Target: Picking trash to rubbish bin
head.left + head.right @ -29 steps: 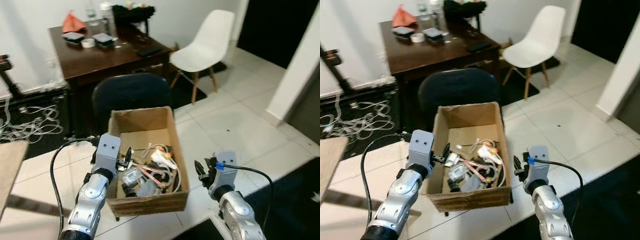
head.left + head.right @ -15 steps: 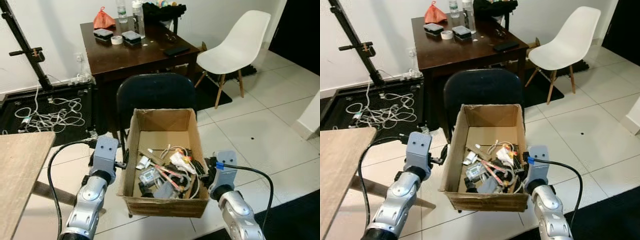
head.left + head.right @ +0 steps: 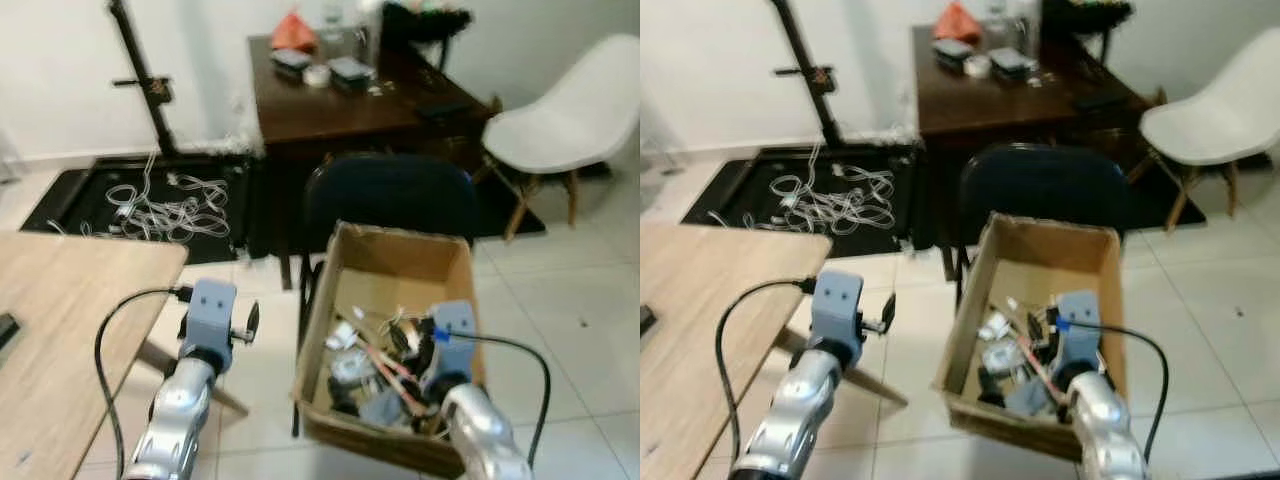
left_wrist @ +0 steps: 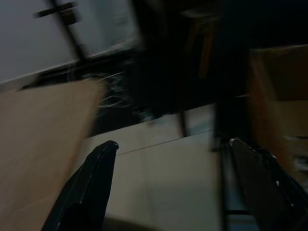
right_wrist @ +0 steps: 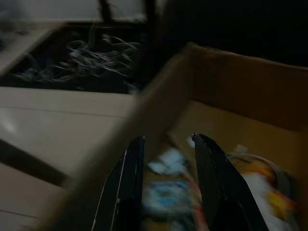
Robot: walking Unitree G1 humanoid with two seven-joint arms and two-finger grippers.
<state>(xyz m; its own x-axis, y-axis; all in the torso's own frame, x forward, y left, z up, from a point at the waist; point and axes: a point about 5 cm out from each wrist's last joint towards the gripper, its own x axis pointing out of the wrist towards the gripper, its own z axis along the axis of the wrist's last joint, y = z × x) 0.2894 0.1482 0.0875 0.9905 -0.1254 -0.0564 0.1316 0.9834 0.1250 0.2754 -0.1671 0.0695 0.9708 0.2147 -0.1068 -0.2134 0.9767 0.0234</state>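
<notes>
A brown cardboard box [image 3: 400, 262] stands on the seat of a dark chair, holding mixed trash [image 3: 365, 365]: wrappers, cables and small packets. My right gripper [image 3: 412, 340] hangs over the box's near right part. In the right wrist view its fingers [image 5: 127, 183] stand slightly apart above the trash with nothing between them. My left gripper [image 3: 248, 322] is raised over bare tiles to the left of the box. Its fingers [image 4: 89, 187] are spread wide and empty. The pictures are blurred.
A light wooden table [image 3: 60, 330] fills the near left. Behind the box stands the back of the dark chair [image 3: 390, 195], then a dark desk [image 3: 370, 95] with small items. A white chair [image 3: 570, 125] is at the right. Loose cables [image 3: 160, 205] lie by a black stand [image 3: 140, 80].
The camera has swung left: the box now sits right of centre and the wooden table has come into view. Both arms keep their raised pose.
</notes>
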